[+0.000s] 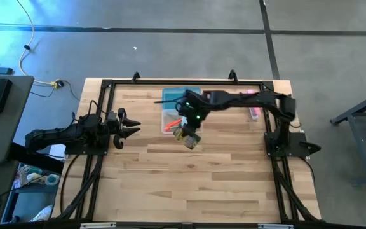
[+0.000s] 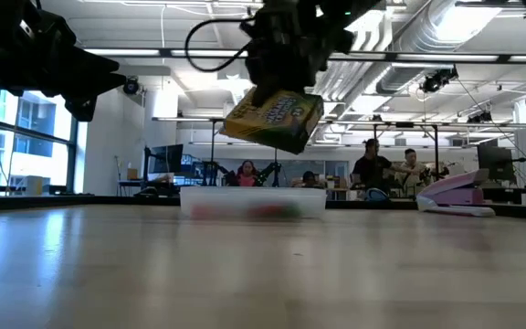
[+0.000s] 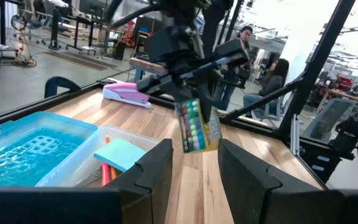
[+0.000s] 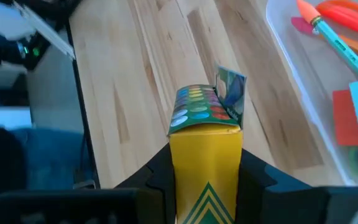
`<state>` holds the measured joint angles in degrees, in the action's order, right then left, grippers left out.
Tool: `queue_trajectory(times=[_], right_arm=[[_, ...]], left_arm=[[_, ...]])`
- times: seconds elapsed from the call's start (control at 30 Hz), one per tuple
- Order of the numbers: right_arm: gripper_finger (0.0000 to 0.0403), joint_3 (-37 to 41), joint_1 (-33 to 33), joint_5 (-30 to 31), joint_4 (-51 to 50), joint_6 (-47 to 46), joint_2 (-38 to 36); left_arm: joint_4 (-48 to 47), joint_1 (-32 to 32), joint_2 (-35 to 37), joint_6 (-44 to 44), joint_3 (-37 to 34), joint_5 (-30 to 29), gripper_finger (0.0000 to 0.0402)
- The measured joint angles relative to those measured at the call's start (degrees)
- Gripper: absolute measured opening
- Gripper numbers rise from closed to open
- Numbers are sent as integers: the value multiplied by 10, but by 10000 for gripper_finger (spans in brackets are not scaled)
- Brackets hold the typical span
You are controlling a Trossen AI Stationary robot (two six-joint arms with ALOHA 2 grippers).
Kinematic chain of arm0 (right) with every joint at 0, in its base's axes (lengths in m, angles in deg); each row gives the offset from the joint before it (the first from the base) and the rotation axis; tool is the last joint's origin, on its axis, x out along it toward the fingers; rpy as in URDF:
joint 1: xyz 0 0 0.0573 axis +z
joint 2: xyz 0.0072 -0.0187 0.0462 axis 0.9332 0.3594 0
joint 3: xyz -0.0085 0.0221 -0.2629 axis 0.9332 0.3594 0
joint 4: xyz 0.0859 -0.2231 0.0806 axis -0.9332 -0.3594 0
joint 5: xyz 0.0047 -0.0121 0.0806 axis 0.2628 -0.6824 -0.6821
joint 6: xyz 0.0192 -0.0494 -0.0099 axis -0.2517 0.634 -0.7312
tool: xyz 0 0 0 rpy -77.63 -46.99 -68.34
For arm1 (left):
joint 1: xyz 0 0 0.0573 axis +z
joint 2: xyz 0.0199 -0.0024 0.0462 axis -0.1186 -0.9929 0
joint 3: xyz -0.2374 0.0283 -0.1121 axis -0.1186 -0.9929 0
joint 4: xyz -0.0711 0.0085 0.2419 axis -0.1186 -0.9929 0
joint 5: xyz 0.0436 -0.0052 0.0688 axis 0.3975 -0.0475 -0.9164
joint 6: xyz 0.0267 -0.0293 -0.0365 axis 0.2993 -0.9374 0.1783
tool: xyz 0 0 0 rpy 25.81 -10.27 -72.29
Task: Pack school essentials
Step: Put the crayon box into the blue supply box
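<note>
The right arm is stretched from its base at the table's right edge across toward the middle, wrist bent down. The right gripper (image 1: 188, 133) is held well above the tabletop, its two dark fingers (image 4: 157, 171) clamped on both sides of a yellow cardboard crayon box (image 2: 273, 119), which is carried tilted. The left arm is parked low along the left edge, and the left gripper (image 1: 127, 125) is kept partly open, nothing between its fingers (image 3: 156, 168).

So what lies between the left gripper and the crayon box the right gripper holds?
Bare wood and the near left corner of the clear bin, in the high view, between left gripper and crayon box, which right gripper holds.
</note>
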<state>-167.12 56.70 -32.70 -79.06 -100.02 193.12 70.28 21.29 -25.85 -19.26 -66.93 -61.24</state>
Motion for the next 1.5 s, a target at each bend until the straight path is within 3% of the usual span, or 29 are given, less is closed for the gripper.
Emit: queue_trajectory(times=[0.23, 0.47, 0.7, 0.83, 0.97, 1.17, 1.5], right_arm=[[94, -194, -43, -20, -194, 152, 110], [94, -337, -82, -18, -293, 306, 196], [94, -388, -96, -20, -344, 436, 258], [94, -387, -96, -53, -348, 454, 273], [103, -386, -98, -50, -347, 474, 277], [154, -386, -103, -25, -327, 488, 277], [295, -386, -107, 1, -312, 494, 277]], left_arm=[[0, 0, 0, 0, 0, 0, 117], [0, 0, 0, 0, 0, 0, 117], [0, 0, 0, 0, 0, 0, 117], [0, 0, 0, 0, 0, 0, 117], [0, 0, 0, 0, 0, 0, 117], [0, 0, 0, 0, 0, 0, 117], [0, 0, 0, 0, 0, 0, 117]])
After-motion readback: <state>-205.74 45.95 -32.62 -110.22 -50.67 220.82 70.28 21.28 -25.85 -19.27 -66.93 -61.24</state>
